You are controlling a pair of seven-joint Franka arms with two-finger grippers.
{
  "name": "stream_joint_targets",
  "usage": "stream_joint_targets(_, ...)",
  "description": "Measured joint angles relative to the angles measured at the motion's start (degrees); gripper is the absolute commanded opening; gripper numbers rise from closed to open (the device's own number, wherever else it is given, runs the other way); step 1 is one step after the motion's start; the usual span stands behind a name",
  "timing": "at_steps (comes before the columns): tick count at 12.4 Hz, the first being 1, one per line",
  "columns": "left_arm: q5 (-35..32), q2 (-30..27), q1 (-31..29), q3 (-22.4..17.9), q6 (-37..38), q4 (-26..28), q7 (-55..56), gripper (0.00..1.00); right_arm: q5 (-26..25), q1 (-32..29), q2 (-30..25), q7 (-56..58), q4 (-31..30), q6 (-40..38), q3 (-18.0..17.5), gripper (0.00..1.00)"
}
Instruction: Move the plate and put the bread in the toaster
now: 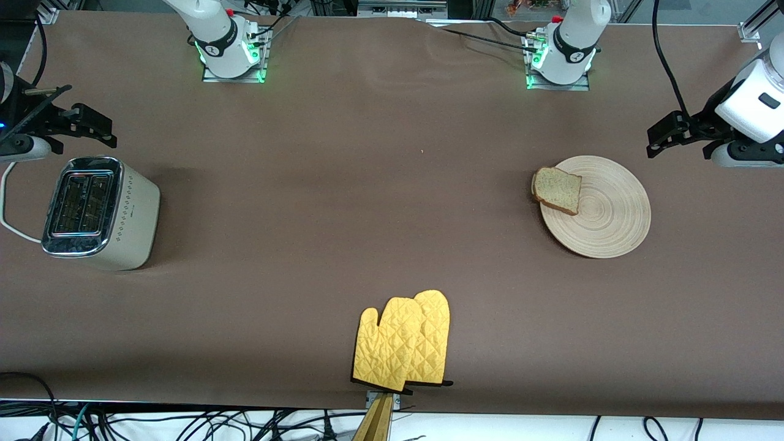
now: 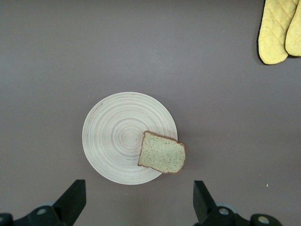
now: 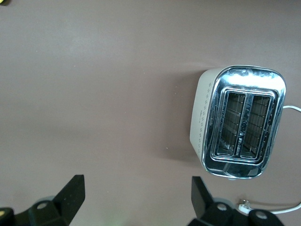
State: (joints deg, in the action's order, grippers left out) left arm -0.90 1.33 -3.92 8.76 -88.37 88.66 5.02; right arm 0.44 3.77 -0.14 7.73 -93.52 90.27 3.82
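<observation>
The single square slice of tan-brown bread [image 1: 557, 190], speckled in the crumb and darker at the crust, lies flat on the rim of the large round pale-wood plate [image 1: 603, 211] with ring grain, one edge hanging over the rim on the side toward the right arm's end — a spot that leaves its overhanging edge free, which should suit a pinch from the side. The left gripper [image 1: 658, 139] hangs in the air with its fingers spread wide and nothing between them, just past the plate's edge at the left arm's end of the table; in its wrist view the plate and bread lie directly ahead of the fingertips. Well apart from it, at the right arm's end, the cream-white two-slot toaster [image 1: 98, 211] with chrome top stands upright, slots empty and facing up. The right gripper [image 1: 86, 125] hovers just beside the toaster, likewise spread and empty — waiting, I judge. A pair of yellow quilted oven mitts [image 1: 403, 342] lies between the two hands, nearest the front camera.
</observation>
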Motion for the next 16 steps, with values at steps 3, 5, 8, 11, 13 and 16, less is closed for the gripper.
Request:
stream_joint_targets(3,0.0,0.0,-0.2,-0.4,0.0,0.0,0.0,1.00,-0.1,0.0,0.0,0.0,0.0,0.0,0.0,1.00)
stream_joint_targets(5,0.0,-0.1,-0.4,-0.6,0.0,0.0,0.0,1.00,-0.1,0.0,0.0,0.0,0.0,0.0,0.0,1.00)
stream_joint_targets(8,0.0,-0.1,-0.4,-0.6,0.1,0.3,0.0,1.00,-0.2,0.0,0.0,0.0,0.0,0.0,0.1,1.00)
stream_joint_targets(11,0.0,-0.1,-0.5,-2.1,0.7,1.7,0.0,1.00,-1.7,-0.1,0.0,0.0,0.0,0.0,0.2,1.00)
stream_joint_targets(13,0.0,-0.1,-1.6,-3.1,1.6,2.0,-1.6,1.00,-1.9,-0.1,0.0,0.0,0.0,0.0,0.2,1.00)
stream_joint_targets(16,0.0,0.4,-4.8,-5.2,1.8,3.0,-7.8,1.00,-1.9,-0.1,0.0,0.0,0.0,0.0,0.2,1.00)
